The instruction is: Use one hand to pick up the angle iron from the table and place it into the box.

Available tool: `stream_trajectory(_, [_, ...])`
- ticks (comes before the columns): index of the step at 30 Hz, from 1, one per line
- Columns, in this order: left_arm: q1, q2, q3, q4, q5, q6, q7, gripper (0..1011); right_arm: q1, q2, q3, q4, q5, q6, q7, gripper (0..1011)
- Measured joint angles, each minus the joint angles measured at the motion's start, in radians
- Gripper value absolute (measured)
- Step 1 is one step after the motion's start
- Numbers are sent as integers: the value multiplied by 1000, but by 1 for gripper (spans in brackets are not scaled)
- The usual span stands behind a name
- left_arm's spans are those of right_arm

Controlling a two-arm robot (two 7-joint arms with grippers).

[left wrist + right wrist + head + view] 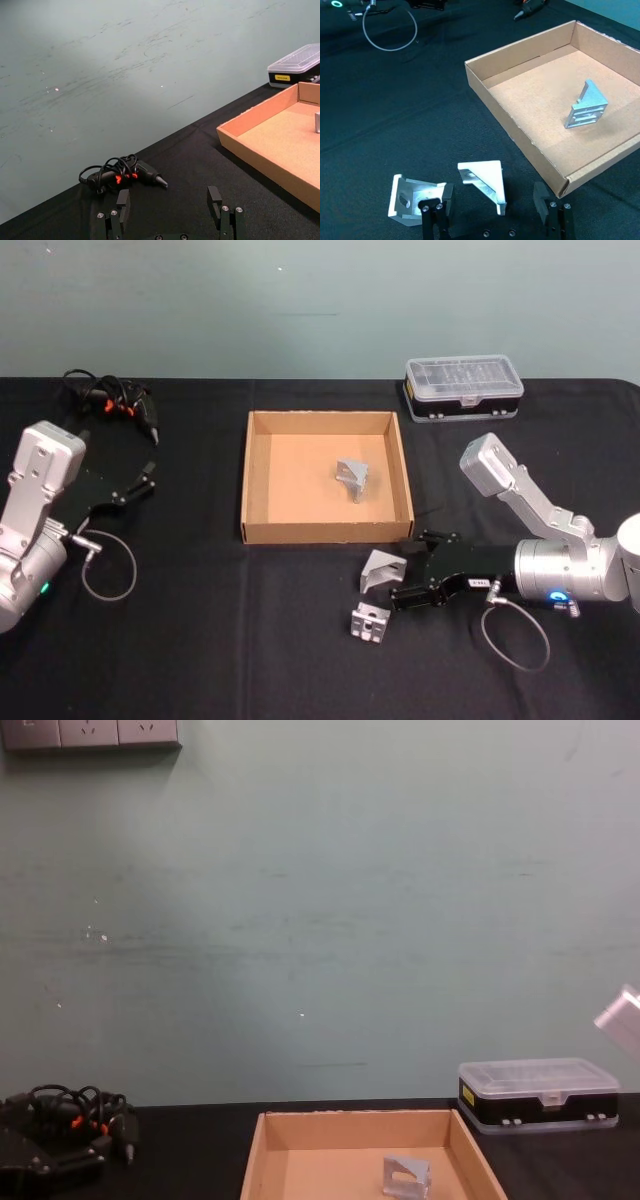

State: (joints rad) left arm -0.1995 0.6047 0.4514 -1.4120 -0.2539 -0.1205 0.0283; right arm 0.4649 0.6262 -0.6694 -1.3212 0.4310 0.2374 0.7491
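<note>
Three silver angle irons are in sight. One angle iron (352,477) (587,105) (405,1175) lies inside the tan box (325,533) (520,135) (355,1120) at the middle of the black table (200,640). A second angle iron (382,570) (482,180) sits on the table just in front of the box's right corner, between the spread fingers of my right gripper (412,568) (493,190), which is open. A third angle iron (369,623) (415,197) lies just beside that gripper, nearer the table's front. My left gripper (140,480) (168,200) rests open at the far left.
A black case with a clear lid (463,387) (538,1095) (295,65) stands behind the box to the right. A black tool with orange marks and a coiled cable (110,405) (125,174) (65,1115) lies at the back left.
</note>
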Motion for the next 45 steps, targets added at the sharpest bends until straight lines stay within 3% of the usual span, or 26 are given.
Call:
stream_trajectory(4, [0,0,0,0,0,0,0,1011,0,1,0,-1,0,0,0,958])
stream_trajectory(13, [0,0,0,0,0,0,0,1012,-1,2,0,-3,0,0,1,735])
stream_trajectory(25, [0,0,0,0,0,0,0,1011,-2,3,0,-4,0,0,2,306])
stream_trajectory(32, [0,0,0,0,0,0,0,1011,-2,3,0,-4,0,0,2,104])
stream_trajectory(45, [0,0,0,0,0,0,0,1011,-2,4,0,-6,-1,-1,1,79])
